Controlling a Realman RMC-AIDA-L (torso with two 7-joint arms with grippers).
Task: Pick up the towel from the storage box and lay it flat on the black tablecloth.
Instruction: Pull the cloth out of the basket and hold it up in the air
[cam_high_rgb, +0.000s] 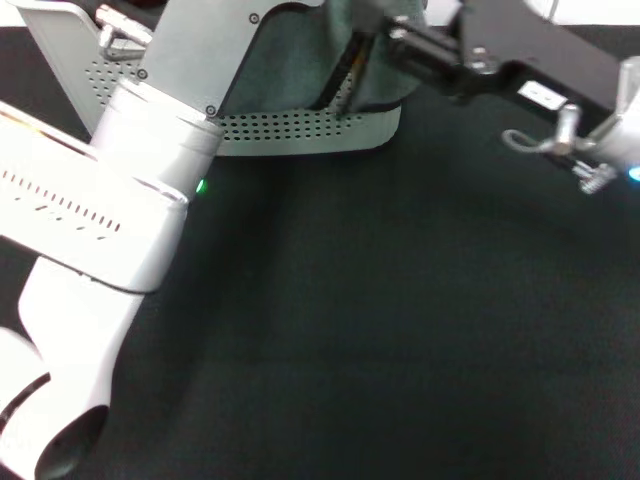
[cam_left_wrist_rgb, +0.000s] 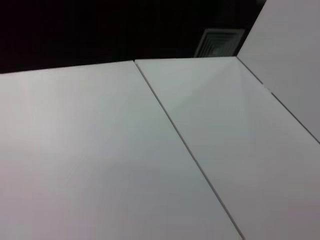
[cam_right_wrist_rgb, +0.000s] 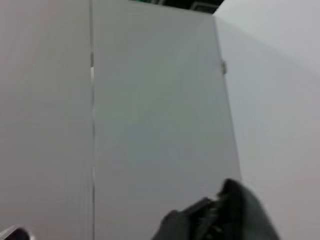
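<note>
Left arm (cam_high_rgb: 150, 150) hides much of the storage box (cam_high_rgb: 300, 130).

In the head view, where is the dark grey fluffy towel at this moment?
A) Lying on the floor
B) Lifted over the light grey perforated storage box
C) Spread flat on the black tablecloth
B: the dark grey fluffy towel hangs above the light grey perforated storage box, by the right claw; the black tablecloth lies bare.

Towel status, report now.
Right gripper over the storage box, at the towel; grip unconfirmed. Left gripper out of the head view. Towel lifted above box, grey face out. Black tablecloth ahead.
</note>
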